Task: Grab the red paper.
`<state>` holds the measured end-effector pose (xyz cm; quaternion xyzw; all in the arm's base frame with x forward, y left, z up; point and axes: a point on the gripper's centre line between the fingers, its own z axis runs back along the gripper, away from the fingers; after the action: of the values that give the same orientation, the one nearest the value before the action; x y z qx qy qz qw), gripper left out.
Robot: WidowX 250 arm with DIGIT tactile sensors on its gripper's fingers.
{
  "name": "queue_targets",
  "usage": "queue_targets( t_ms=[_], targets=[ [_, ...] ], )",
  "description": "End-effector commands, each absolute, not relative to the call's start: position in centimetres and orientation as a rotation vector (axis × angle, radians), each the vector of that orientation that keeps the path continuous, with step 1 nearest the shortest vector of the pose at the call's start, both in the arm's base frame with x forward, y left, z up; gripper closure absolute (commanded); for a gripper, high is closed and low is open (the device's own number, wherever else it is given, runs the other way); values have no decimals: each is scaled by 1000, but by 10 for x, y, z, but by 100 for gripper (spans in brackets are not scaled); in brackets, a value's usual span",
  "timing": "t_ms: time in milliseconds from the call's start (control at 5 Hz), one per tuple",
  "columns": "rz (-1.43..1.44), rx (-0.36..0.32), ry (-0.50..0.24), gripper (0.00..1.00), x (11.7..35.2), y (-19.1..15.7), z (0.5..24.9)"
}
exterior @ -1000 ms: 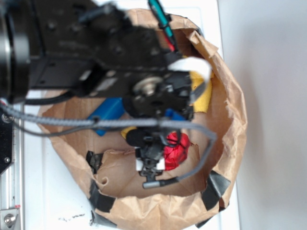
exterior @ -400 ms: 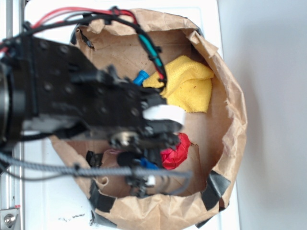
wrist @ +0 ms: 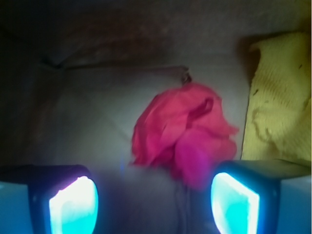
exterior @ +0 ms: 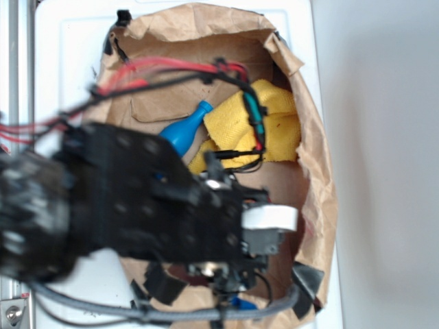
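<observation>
Wrist view: red paper [wrist: 181,137] at centre frame, crumpled, lying on the brown floor of the paper bag [wrist: 97,92], just ahead of the pincer [wrist: 153,202]. Pincer wide open, nothing held, its two glowing fingertips [wrist: 73,204] at lower left and lower right, the wad's near edge reaching down between them. Yellow cloth [wrist: 280,105] at right edge, just beside the wad, not clearly touching. Exterior view: arm [exterior: 130,205] filling left and lower frame, hiding the red paper entirely. Blue bottle [exterior: 184,130] lying tilted at upper centre, against the cloth [exterior: 271,130]. Bag [exterior: 312,192] resting on a white bench [exterior: 75,41].
</observation>
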<state>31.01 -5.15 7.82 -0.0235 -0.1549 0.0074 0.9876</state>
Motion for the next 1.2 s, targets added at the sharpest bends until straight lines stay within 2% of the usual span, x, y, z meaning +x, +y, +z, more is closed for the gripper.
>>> queue_targets(
  t_ms=[0, 200, 400, 600, 800, 1000],
  targets=[
    [27, 101, -365, 0, 332, -63, 55],
    [44, 80, -372, 100, 331, -60, 60],
    [46, 59, -400, 100, 329, -57, 67],
    [66, 1, -404, 100, 330, -45, 93],
    [91, -122, -356, 0, 332, -19, 132],
    [107, -159, -352, 0, 335, -3, 147]
  ],
)
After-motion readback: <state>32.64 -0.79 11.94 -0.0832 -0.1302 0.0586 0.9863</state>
